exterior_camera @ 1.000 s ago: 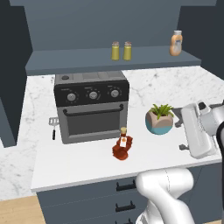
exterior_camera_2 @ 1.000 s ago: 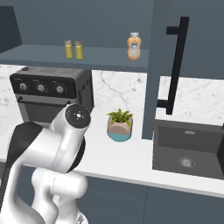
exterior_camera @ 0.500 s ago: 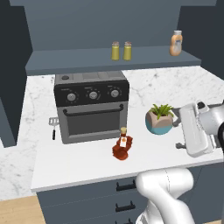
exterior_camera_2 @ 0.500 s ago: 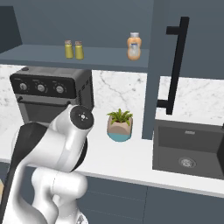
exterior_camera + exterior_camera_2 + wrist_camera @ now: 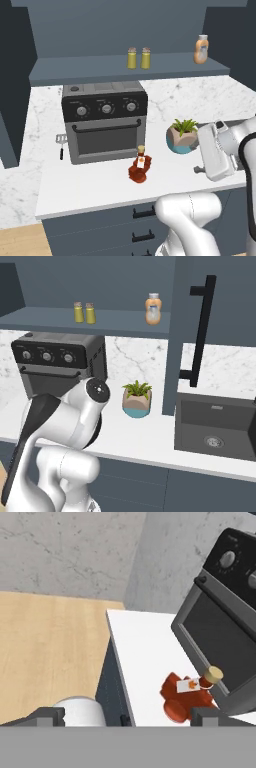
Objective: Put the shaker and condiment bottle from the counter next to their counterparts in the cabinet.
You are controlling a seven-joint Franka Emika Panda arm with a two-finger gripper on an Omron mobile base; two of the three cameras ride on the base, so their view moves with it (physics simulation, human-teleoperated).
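Bottle (image 5: 139,167) stands on counter (image 5: 90,182) just in front of toaster oven (image 5: 105,119), w/ two shakers (image 5: 138,58) side by side on cabinet shelf (image 5: 90,70) & orange bottle (image 5: 201,49) further right; pincer (image 5: 127,714) wide open, empty, apart from bottle.

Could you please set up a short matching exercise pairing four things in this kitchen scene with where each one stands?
Things:
1. condiment bottle
2. orange bottle
3. potted plant
4. spatula

Places:
A. on the cabinet shelf, toward its right end
B. on the counter to the left of the toaster oven
C. on the counter just in front of the toaster oven door
D. on the counter to the right of the toaster oven, near the sink

Pairs: 1-C, 2-A, 3-D, 4-B
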